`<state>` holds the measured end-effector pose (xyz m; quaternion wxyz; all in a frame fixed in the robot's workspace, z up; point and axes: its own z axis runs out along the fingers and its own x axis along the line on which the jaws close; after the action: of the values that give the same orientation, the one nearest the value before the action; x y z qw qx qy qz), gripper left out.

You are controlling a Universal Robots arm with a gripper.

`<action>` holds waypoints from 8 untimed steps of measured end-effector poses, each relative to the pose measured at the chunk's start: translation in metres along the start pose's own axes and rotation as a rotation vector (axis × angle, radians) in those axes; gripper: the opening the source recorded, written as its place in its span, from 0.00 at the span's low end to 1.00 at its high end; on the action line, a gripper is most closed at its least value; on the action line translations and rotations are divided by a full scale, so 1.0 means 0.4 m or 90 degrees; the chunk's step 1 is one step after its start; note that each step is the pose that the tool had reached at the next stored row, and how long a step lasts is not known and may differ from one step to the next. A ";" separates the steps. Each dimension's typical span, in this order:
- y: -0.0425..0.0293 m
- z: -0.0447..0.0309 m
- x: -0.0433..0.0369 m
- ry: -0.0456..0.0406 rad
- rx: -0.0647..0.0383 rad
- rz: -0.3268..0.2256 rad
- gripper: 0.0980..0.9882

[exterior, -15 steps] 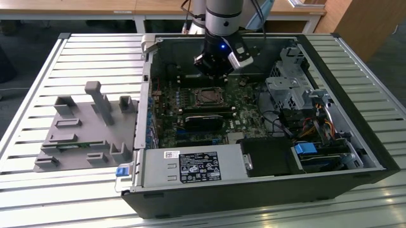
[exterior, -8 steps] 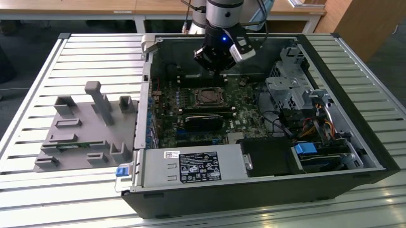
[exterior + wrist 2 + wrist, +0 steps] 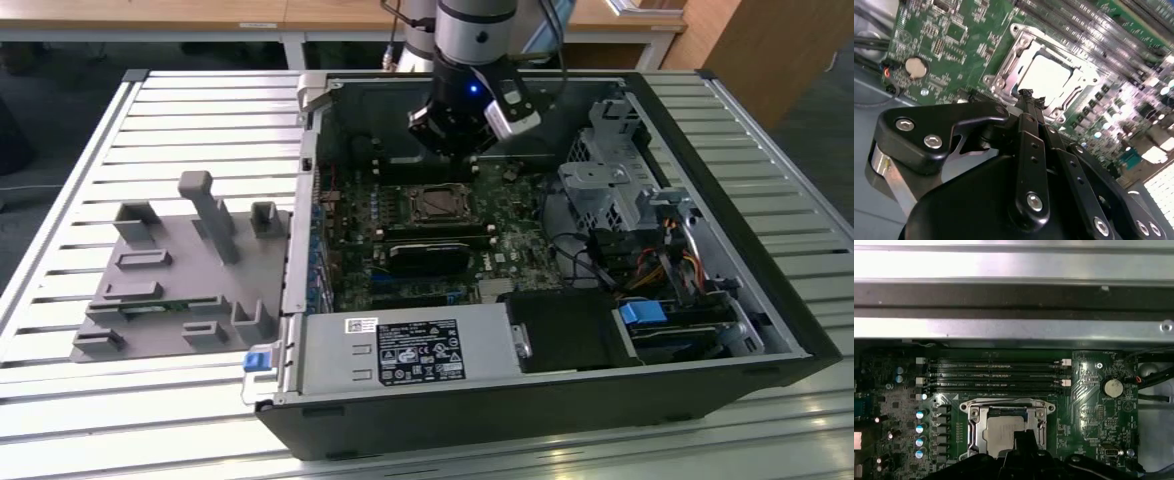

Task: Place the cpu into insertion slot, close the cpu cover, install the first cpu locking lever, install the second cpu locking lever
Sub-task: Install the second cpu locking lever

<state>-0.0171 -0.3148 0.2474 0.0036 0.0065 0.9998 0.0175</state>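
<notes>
Pale silver cpu (image 3: 1046,75), green motherboard (image 3: 969,35), grey-slatted table (image 3: 160,110).

The pale silver cpu (image 3: 1046,76) lies flat in the insertion slot (image 3: 1007,426), framed by the closed silvery cpu cover (image 3: 1015,70).

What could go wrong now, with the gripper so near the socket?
The gripper, fingers together, hangs just above the cpu, which lies in the slot with the cover closed on it. Any sideways drift could scrape the cpu or knock the cover. The memory slots run close beside the socket, so the tips might catch them.
</notes>
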 end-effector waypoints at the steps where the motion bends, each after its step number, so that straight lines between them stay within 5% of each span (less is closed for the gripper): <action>1: -0.008 0.000 0.000 0.0001 0.000 0.000 0.01; 8: -0.070 -0.001 -0.001 0.0001 0.000 0.000 0.01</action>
<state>-0.0171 -0.3429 0.2468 0.0035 0.0066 0.9998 0.0175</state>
